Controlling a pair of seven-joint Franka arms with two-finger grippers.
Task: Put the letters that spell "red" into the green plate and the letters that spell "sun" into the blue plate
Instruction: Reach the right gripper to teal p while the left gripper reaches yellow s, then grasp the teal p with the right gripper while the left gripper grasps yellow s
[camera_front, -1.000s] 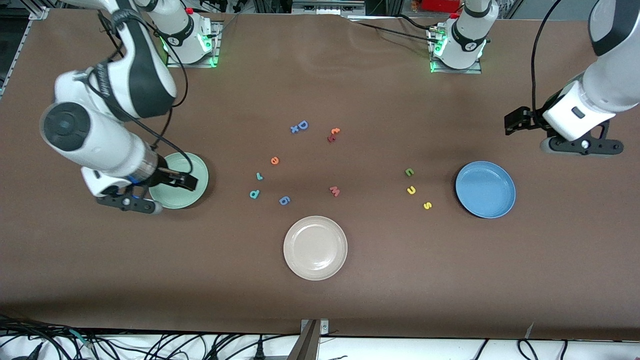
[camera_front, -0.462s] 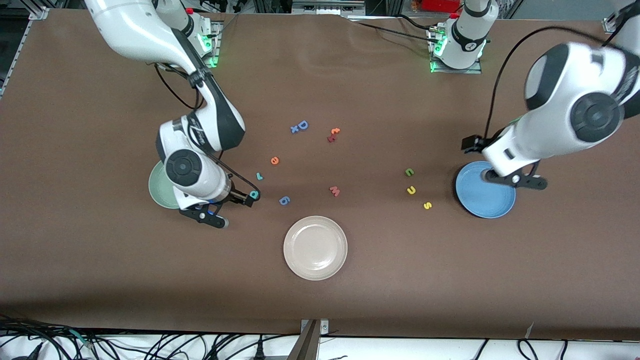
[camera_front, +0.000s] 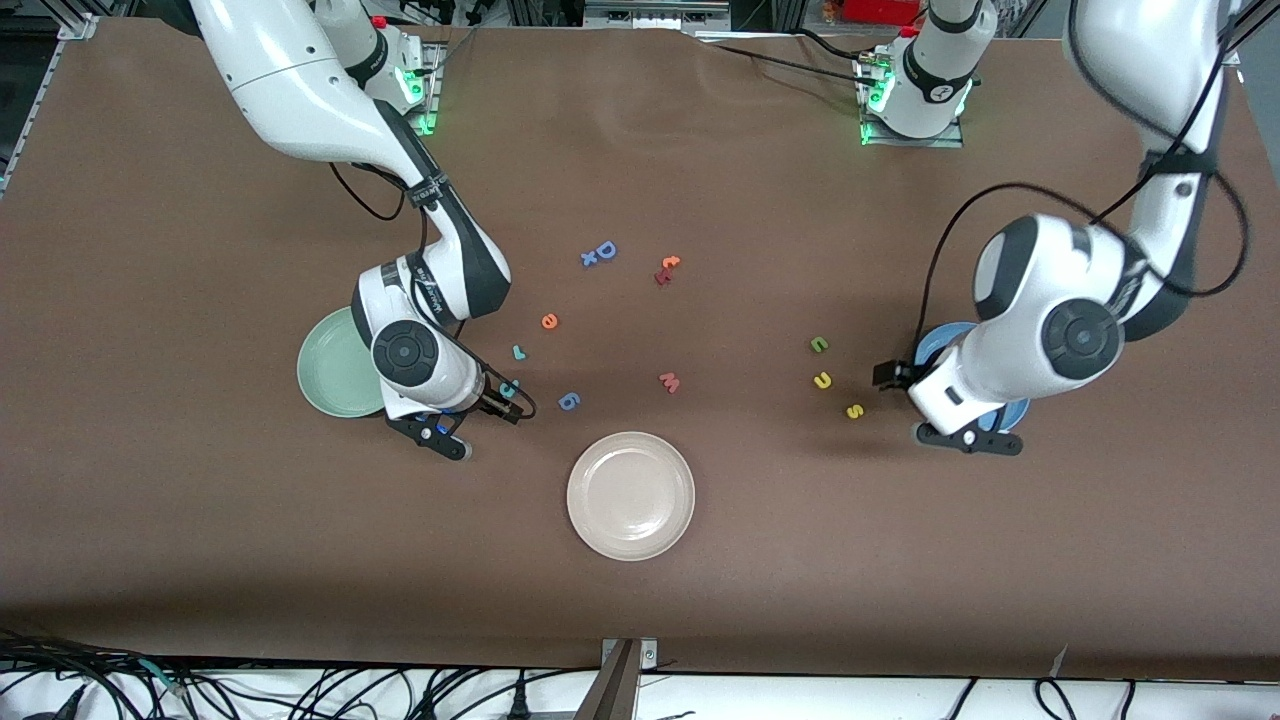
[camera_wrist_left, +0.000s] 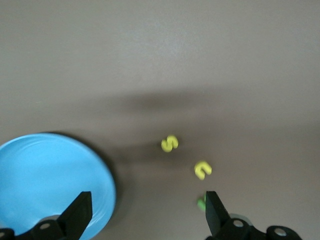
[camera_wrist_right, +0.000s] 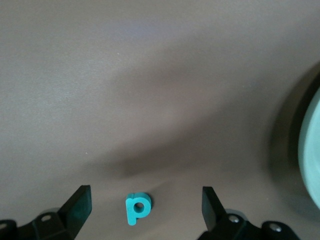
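1. The right gripper (camera_front: 505, 400) hangs over the teal "d" (camera_wrist_right: 137, 208), fingers spread wide and empty, the letter between them in the right wrist view. To do this well, I judge it should drop straight down with the "d" centred, so that neither finger nudges the light foam aside, and close only once low enough to catch its thin edges.
2. The left gripper (camera_front: 888, 376) is beside the blue plate (camera_wrist_left: 45, 177), also wide open and empty, near the yellow "s" (camera_wrist_left: 169, 143). It probably needs to shift until the "s" sits midway between its fingers before descending.
3. Plates, three: the green plate (camera_front: 330, 375) at the right arm's end, partly under that arm; the blue plate at the left arm's end; a beige-white plate (camera_front: 630, 495) nearest the front camera. All look empty.
4. Letters for "red", three, all on the table: the "d", a teal "r" (camera_front: 518, 352), an orange "e" (camera_front: 548, 321).
5. Letters for "sun", three, all on the table: the "s", a yellow "u" (camera_front: 822, 380), an olive-green "n" (camera_front: 818, 344).
6. Other letters: a blue "D" (camera_front: 604, 250) with a small blue piece touching it, a blue "g" (camera_front: 568, 401), a red "w" (camera_front: 669, 382), and an orange and red pair (camera_front: 666, 269) I cannot read.
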